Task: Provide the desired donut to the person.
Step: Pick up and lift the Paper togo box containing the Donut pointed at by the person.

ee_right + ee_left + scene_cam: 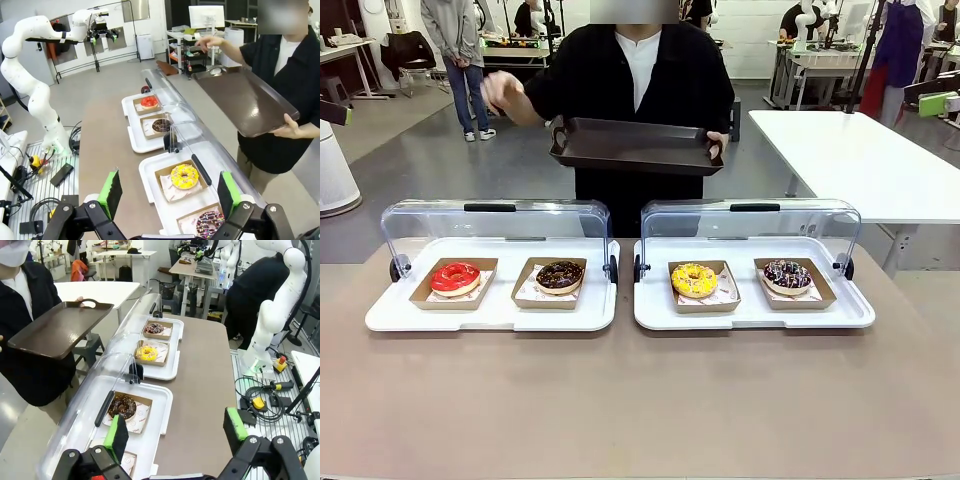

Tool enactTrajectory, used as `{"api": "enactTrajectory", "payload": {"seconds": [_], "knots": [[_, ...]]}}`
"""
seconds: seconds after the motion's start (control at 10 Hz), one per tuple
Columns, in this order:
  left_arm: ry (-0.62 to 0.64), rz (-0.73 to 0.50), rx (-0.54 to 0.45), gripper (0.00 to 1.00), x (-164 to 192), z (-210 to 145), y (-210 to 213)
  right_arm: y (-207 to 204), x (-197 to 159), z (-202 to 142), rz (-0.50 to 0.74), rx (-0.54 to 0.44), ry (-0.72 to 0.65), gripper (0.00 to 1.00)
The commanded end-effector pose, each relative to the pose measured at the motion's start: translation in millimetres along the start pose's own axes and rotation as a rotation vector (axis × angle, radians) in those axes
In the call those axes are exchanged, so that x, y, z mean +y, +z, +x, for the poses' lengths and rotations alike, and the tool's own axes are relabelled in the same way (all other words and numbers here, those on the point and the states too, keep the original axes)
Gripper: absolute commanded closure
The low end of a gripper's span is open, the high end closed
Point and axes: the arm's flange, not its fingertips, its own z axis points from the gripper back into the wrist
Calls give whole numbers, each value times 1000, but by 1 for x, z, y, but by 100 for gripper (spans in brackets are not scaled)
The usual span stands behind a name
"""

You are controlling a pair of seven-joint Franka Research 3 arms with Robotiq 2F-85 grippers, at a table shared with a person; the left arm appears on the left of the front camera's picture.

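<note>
Holding a flat, dark rectangular tray (635, 146), the person (665, 75) faces glossy donuts (694, 279).

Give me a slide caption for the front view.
Person holding a dark tray stands behind two white display trays with four donuts.

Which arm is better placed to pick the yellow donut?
Likely the right: the yellow donut lies just ahead of the open right gripper; the left gripper faces the other tray.
</note>
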Motion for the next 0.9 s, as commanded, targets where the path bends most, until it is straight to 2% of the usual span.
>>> {"api": "enactTrajectory", "payload": {"seconds": [0.0, 0.8], "knots": [[-12, -5, -13, 0, 0, 0, 1, -2, -1, 2, 1, -13, 2, 0], [-12, -5, -13, 0, 0, 0, 1, -2, -1, 2, 1, -13, 2, 0]]}}
